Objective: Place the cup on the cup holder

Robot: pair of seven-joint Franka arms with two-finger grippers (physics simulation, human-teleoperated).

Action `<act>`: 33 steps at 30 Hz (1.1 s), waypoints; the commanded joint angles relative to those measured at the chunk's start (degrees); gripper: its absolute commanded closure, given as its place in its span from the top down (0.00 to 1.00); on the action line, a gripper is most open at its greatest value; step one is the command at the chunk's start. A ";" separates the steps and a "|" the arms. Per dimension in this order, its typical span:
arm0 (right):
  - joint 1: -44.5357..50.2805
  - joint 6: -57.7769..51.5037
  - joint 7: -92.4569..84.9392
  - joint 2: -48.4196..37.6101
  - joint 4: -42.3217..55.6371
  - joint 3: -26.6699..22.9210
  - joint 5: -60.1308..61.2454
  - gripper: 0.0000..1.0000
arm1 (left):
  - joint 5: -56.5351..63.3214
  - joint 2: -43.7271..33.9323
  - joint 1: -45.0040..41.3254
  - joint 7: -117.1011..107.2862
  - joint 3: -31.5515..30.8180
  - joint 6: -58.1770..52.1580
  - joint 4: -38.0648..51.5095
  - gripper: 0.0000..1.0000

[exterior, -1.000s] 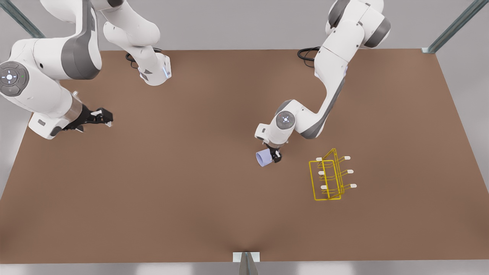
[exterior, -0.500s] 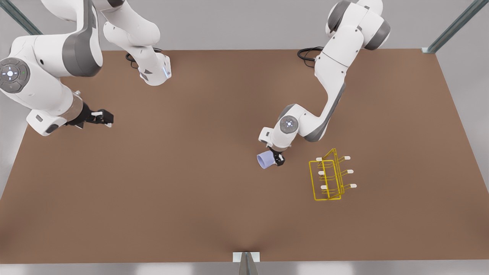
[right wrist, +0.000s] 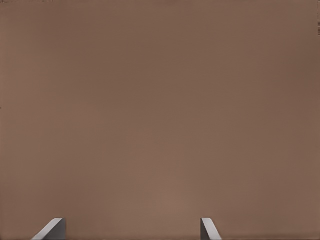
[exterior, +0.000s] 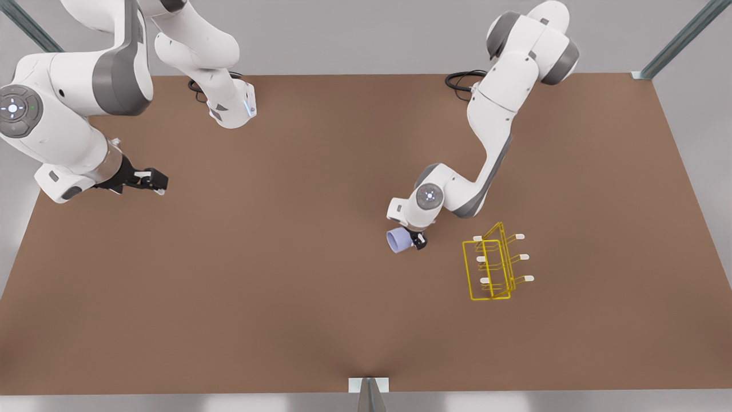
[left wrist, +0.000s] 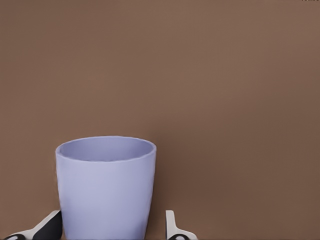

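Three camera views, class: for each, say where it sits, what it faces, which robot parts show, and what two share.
Front view: high above the table, looking down; both arms, cup holder.
Left wrist view: on the arm holding the cup; left gripper fingertips.
Right wrist view: on the waiting arm, facing bare table; right gripper fingertips apart.
Shared: front and left wrist views show the cup.

1. Soft, even light falls across the brown table (exterior: 286, 297) in the front view, brightest through the centre and dimming toward the lower corners.
2. Shadows stay faint and diffuse, with no hard edges under the white arms at upper left and upper right.
3. No glare shows on the tabletop; the arm shells carry only mild sheen.
4. In the left wrist view the cup (left wrist: 105, 187) is shaded gently, lighter at its rim.
5. The right wrist view shows a flat brown field darkening slightly toward its edges.
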 commanded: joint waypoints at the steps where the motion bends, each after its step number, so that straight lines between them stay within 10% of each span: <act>1: 0.05 0.07 3.18 -0.05 0.03 0.09 0.01 1.00 | 0.01 0.45 0.00 -7.42 -0.01 -0.04 0.34 1.00; 13: 1.19 2.09 3.18 1.26 -0.06 0.09 0.10 1.00 | -0.17 3.44 0.00 -7.33 -0.01 0.14 1.92 1.00; 23: 2.77 2.62 3.00 2.06 0.03 -0.09 -0.16 1.00 | -0.08 3.18 -0.18 -7.42 -0.01 -0.30 2.45 0.75; 33: 1.46 4.56 3.00 6.63 1.35 -0.44 0.01 1.00 | 13.35 3.09 -0.35 -6.54 -0.01 -33.51 17.03 0.76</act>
